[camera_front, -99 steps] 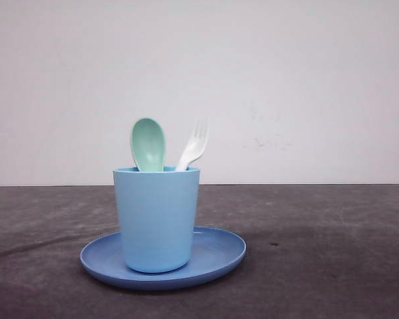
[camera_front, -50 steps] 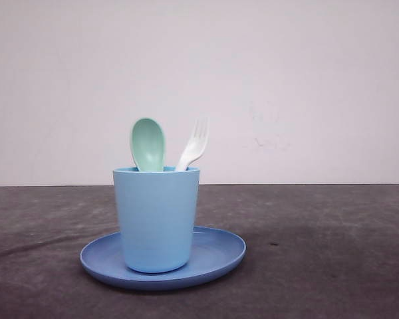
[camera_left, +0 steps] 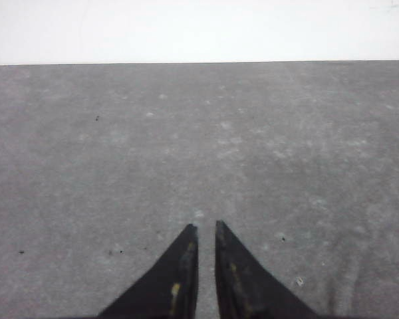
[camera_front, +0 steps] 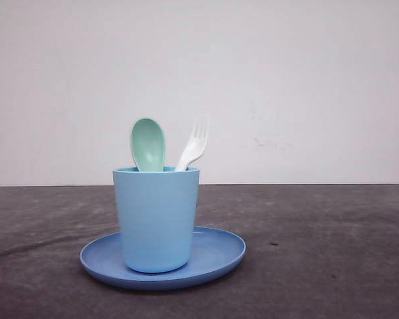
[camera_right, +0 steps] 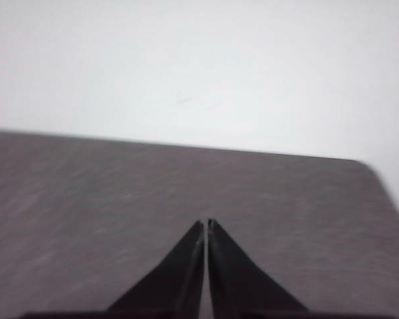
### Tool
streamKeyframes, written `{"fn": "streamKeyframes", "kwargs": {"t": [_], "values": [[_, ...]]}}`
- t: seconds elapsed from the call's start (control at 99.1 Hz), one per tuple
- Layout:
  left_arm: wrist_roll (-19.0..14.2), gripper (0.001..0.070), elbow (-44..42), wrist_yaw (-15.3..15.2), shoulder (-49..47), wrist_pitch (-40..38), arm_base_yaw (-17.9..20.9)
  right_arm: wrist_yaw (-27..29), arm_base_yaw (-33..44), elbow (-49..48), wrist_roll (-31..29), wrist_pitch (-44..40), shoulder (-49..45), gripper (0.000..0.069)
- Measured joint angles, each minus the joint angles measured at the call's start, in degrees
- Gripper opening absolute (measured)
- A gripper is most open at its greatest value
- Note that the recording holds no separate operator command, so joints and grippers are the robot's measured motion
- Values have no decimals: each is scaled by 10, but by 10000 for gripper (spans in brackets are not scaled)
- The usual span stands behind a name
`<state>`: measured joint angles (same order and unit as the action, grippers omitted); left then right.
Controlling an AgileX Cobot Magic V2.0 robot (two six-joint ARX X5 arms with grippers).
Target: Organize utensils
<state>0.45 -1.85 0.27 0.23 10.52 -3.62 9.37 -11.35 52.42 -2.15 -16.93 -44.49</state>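
In the front view a mint-green spoon [camera_front: 148,144] and a white fork [camera_front: 195,145] stand upright, heads up, inside a light-blue cup [camera_front: 157,219]. The cup rests on a blue plate [camera_front: 216,256] left of the table's middle. Their handles are hidden by the cup wall. My left gripper [camera_left: 205,226] hovers over bare grey table, its fingers drawn together with only a narrow slit and nothing between them. My right gripper [camera_right: 205,222] is shut and empty, also over bare table.
The dark grey table [camera_front: 319,252] stretches to the right of the plate. A white wall [camera_front: 286,80] stands behind the table's far edge. In the right wrist view a rounded table corner [camera_right: 369,166] shows near the wall.
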Motion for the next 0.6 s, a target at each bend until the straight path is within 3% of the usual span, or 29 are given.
{"fn": "streamKeyframes", "kwargs": {"t": [0.212,0.595], "values": [[0,22,0,0,0,0,0,-16,97,-130,7,91,83,9],[0,22,0,0,0,0,0,-37,107,-435,9,177,312,9]]}}
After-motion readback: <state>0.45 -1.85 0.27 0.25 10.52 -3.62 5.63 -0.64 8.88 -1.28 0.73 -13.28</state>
